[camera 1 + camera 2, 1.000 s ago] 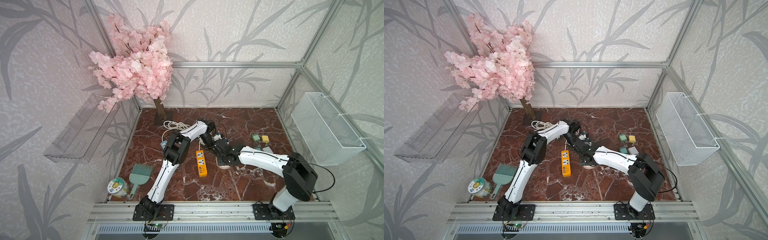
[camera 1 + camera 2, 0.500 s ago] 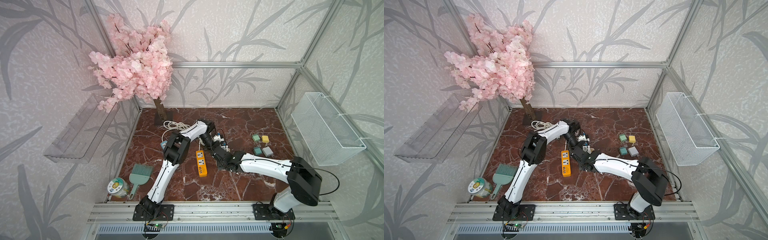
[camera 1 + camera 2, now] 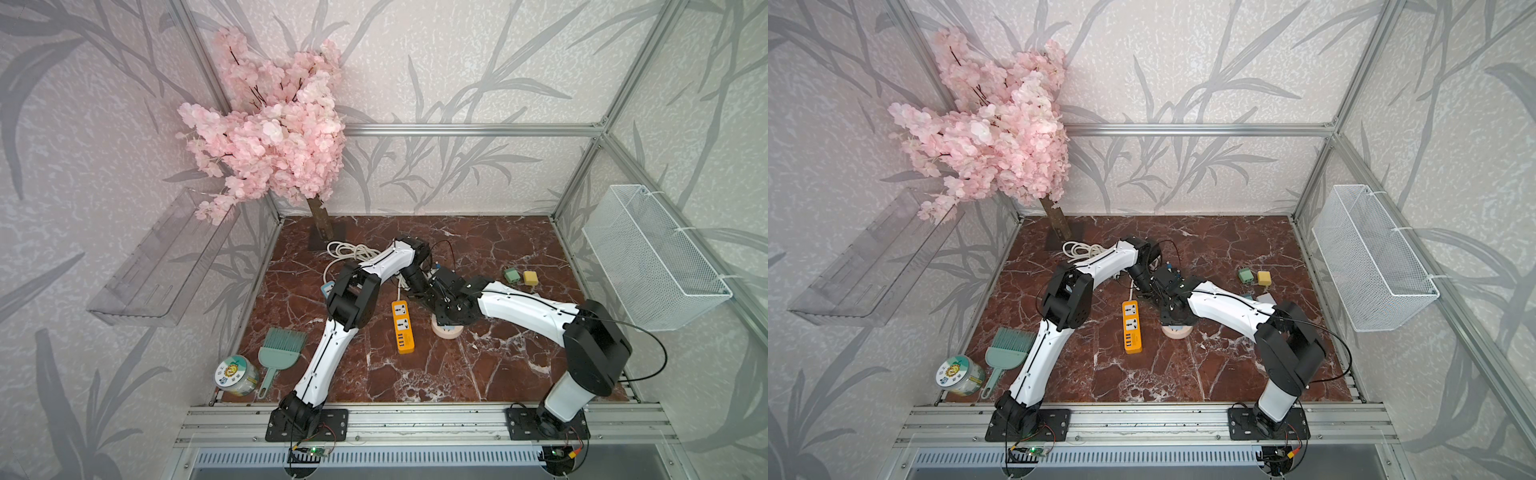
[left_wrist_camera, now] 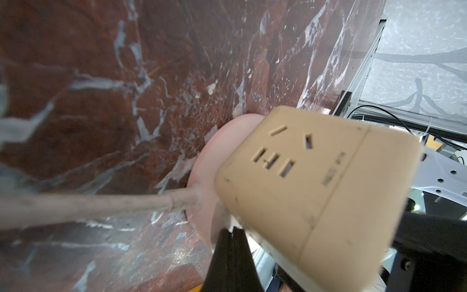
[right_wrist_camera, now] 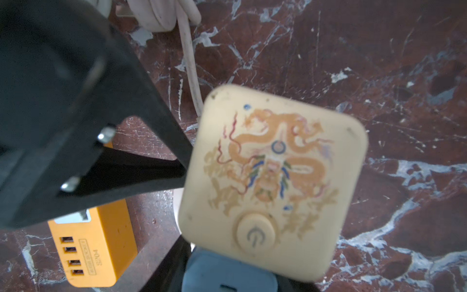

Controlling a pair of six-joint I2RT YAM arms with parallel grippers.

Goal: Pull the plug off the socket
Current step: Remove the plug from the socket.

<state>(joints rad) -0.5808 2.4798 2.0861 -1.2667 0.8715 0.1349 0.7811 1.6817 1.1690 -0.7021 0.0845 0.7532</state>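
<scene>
The brown marble tabletop (image 3: 478, 374) carries both arms, which reach in from the near rail and meet near its middle. The left arm (image 3: 328, 353) bends over from the left and the right arm (image 3: 528, 309) stretches in low from the right. An orange power strip (image 3: 402, 327) lies flat just left of where they meet. Near it the pink socket (image 3: 446, 331), a round disc, lies on the marble with a pale cord (image 4: 88, 202) running into its side.

In both top views the right pincer (image 3: 451, 309) hangs directly over this disc and hides what it holds. The wrist views show it: the cube plug (image 4: 310, 182), beige with a dragon print and a power button (image 5: 255, 236) on top, sits tilted over the disc. The right pincer grips it with its jaws about half open, its fingers mostly hidden behind the cube. Whether the plug's underside touches the socket cannot be told. The left pincer (image 4: 232, 242) is fully closed and empty, its joined tips at the plug's lower edge, between plug and disc.
</scene>
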